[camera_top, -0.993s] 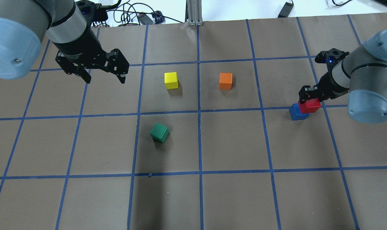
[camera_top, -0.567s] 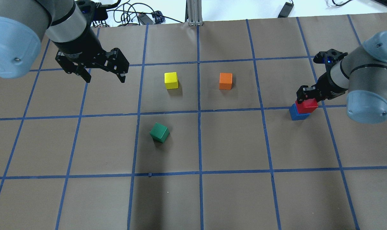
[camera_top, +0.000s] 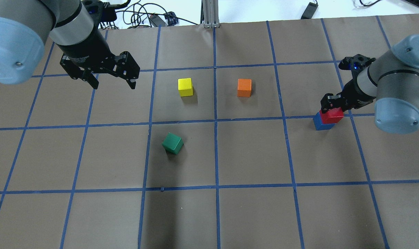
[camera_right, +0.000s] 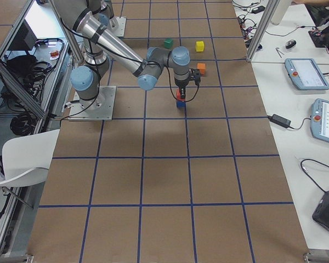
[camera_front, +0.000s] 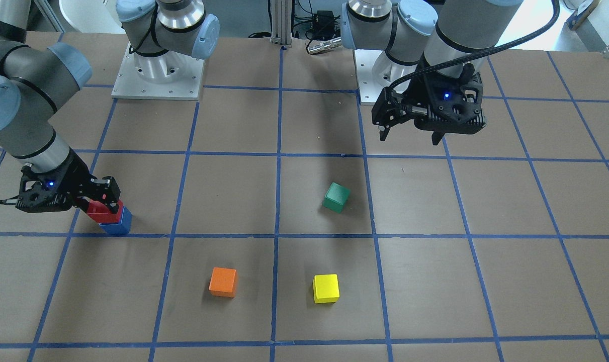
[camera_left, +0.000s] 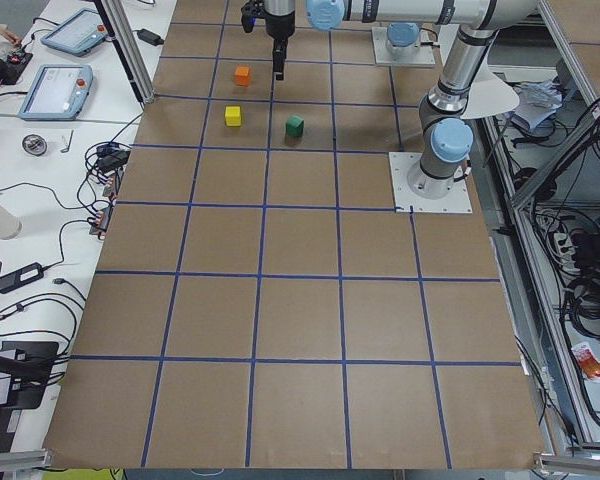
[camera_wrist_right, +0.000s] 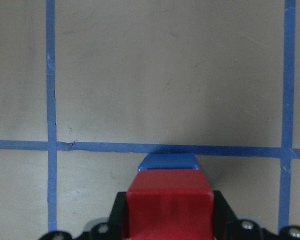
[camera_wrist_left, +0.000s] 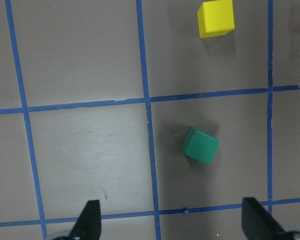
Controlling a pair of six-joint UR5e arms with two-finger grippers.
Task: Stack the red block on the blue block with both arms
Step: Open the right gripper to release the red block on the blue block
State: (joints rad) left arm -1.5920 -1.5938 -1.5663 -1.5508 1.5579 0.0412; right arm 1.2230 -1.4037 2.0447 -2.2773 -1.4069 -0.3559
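Observation:
The red block (camera_top: 331, 116) is held in my right gripper (camera_top: 334, 106), whose fingers are shut on its sides. It rests on top of the blue block (camera_top: 321, 123), shifted slightly toward the robot's side. The front-facing view shows the same pair, the red block (camera_front: 102, 214) on the blue block (camera_front: 117, 225). In the right wrist view the red block (camera_wrist_right: 170, 202) fills the jaws, with the blue block's (camera_wrist_right: 169, 161) edge showing beyond it. My left gripper (camera_top: 114, 84) is open and empty, hovering high over the far left of the table.
A yellow cube (camera_top: 185, 86), an orange cube (camera_top: 244, 87) and a dark green cube (camera_top: 172, 143) stand apart in the table's middle. The left wrist view looks down on the green cube (camera_wrist_left: 200, 145) and the yellow cube (camera_wrist_left: 216, 18). Cables lie past the far edge.
My right gripper has moved the red block slightly left in the overhead view, closer over the blue block. The left arm has barely moved.

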